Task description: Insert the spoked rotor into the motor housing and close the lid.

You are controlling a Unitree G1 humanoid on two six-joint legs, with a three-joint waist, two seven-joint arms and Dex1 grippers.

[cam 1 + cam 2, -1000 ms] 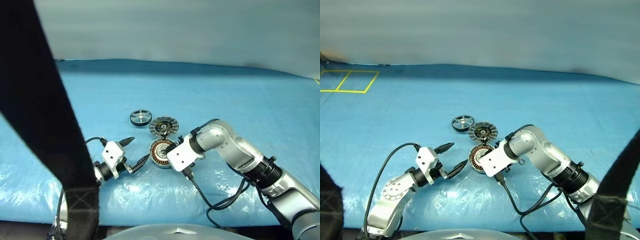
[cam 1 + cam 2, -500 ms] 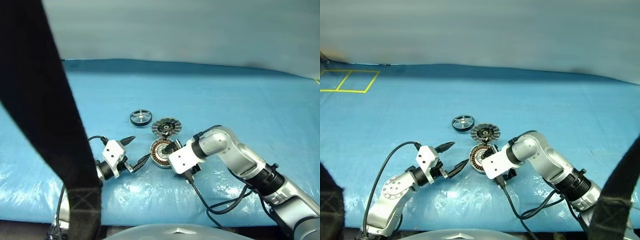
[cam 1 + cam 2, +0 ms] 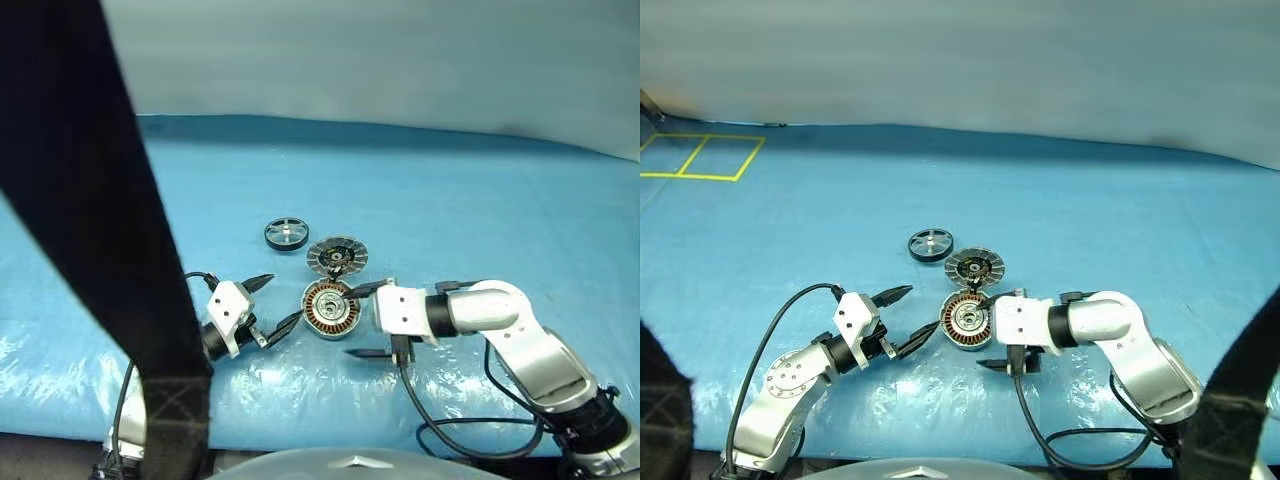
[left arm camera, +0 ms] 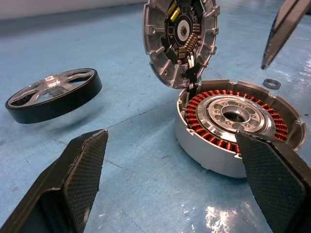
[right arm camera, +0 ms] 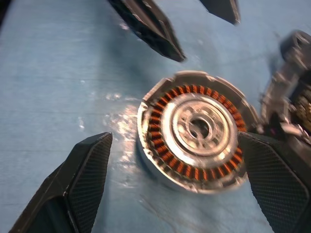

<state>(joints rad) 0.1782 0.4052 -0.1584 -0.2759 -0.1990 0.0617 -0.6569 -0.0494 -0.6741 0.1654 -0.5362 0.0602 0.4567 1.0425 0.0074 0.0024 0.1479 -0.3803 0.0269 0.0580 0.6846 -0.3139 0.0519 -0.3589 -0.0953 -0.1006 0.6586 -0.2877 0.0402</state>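
Observation:
The motor housing, silvery with copper windings, lies open-side up on the blue table. The lid, a grey finned disc, stands tilted up at the housing's far edge, its dark inner face showing in the left wrist view. The spoked rotor lies flat behind and to the left, apart from both. My left gripper is open just left of the housing, holding nothing. My right gripper is open just right of the housing, and its fingers flank the housing without touching it.
A small metal ring lies on the table to the right of the housing. Yellow tape squares mark the far left of the blue table cover. The right arm's black cable trails toward the front edge. A black strap hangs across the left.
My right gripper has opened wide, rolled over and drawn back to the right of the housing. The left gripper has stayed where it was. The camera has shifted slightly.

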